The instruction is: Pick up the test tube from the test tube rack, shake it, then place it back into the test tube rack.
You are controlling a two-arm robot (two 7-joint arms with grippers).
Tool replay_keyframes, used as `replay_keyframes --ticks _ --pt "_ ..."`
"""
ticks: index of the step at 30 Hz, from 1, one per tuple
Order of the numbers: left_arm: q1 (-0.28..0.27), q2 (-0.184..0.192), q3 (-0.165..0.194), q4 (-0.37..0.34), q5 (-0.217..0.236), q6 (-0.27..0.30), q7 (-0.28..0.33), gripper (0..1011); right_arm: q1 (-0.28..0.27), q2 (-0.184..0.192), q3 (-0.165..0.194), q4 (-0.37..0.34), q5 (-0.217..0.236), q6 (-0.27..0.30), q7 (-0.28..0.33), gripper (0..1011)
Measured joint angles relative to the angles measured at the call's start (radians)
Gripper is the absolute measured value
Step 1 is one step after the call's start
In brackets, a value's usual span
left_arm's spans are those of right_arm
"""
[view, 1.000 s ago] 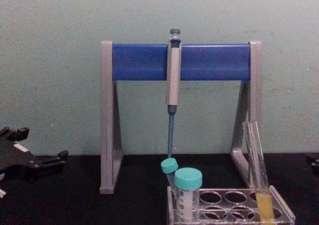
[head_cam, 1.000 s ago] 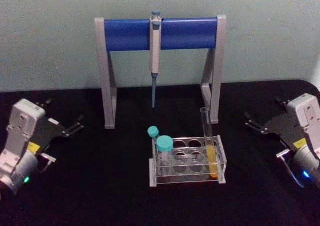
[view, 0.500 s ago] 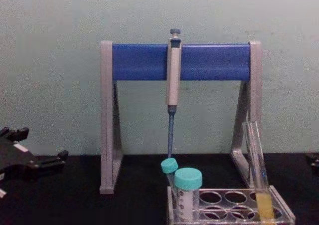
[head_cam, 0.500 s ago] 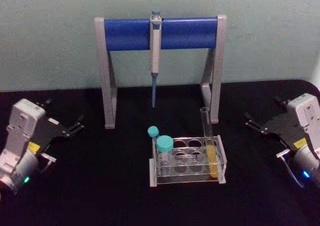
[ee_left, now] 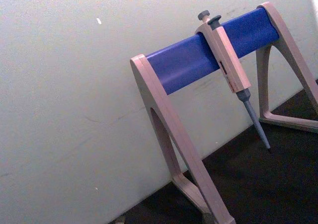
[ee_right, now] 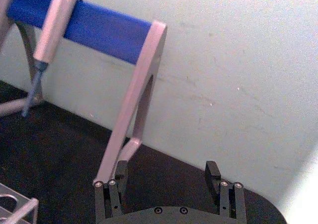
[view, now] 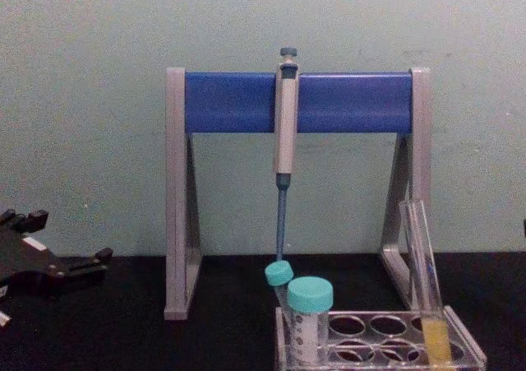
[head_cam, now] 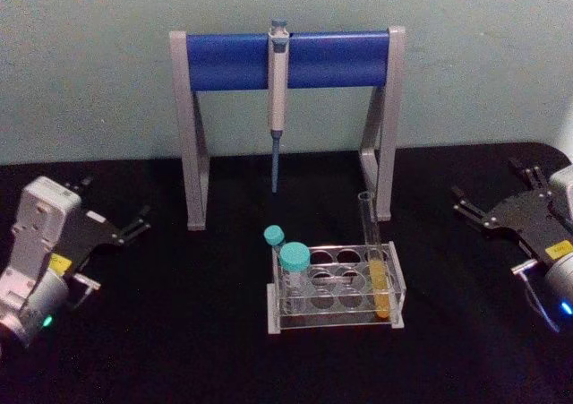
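Note:
The test tube point(head_cam: 372, 247) stands in the right end of the clear test tube rack point(head_cam: 331, 323) at the table's middle, leaning slightly, with yellow-orange liquid in its lower part. From the chest, the test tube point(view: 423, 268) rises out of the rack point(view: 370, 339). My left gripper point(head_cam: 115, 198) rests open at the far left, well away from the rack, and also shows in the chest view point(view: 70, 235). At the far right, my right gripper point(head_cam: 488, 187) is open and empty, apart from the rack; its fingers point(ee_right: 212, 170) are spread wide.
A tall grey-and-blue pipette stand point(head_cam: 286, 59) stands behind the rack with a pipette point(head_cam: 277, 90) hanging from it. Two teal-capped tubes point(head_cam: 295, 261) fill the rack's left end. Black table surface lies between each gripper and the rack.
My right gripper has drifted right and risen a little, turning slightly. The left arm, the tube and the rack have not moved.

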Motion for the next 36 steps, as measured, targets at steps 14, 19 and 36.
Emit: replay_keyframes --ticks 14,19,36 --pt "0.000 0.000 0.000 0.000 0.000 0.000 0.000 1001 -0.122 0.080 0.086 -0.217 0.100 0.076 0.106 1000" --pt "0.000 0.000 0.000 0.000 0.000 0.000 0.000 1001 -0.156 0.103 0.108 -0.277 0.130 0.112 0.142 1000" --pt "0.000 0.000 0.000 0.000 0.000 0.000 0.000 1001 -0.152 0.114 0.087 -0.333 0.169 0.223 0.300 1000"
